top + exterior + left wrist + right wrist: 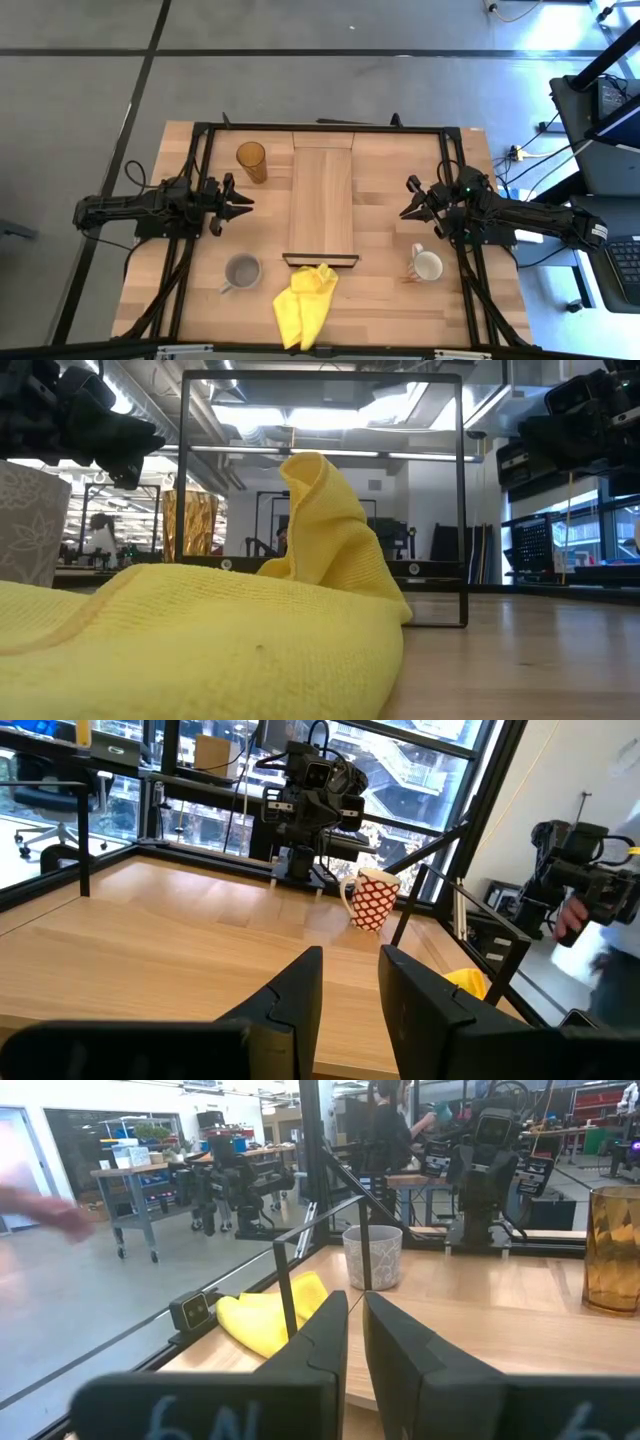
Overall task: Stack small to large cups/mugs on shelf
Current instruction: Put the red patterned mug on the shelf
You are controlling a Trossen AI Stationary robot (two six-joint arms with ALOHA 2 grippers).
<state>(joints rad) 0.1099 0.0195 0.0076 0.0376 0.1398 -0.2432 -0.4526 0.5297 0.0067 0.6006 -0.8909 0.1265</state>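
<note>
The amber tumbler (251, 160) stands upright on the table's far left, also seen in the right wrist view (612, 1250). The grey mug (242, 270) stands near left; its base rests on the tabletop (372, 1257). The white mug (428, 266) stands near right; its side shows a red pattern (375, 900). The shelf (322, 200) stands mid-table, upright dark frame toward the near edge. My left gripper (243, 203) hovers open left of the shelf (351, 952). My right gripper (406, 206) hovers right of it, open by a narrow gap (355, 1298).
A yellow cloth (305, 305) lies crumpled at the near edge, just in front of the shelf's upright frame, and fills the low view (200, 640). A black frame (330, 127) runs around the table. A person's blurred hand (60, 1215) shows in the room beyond the table.
</note>
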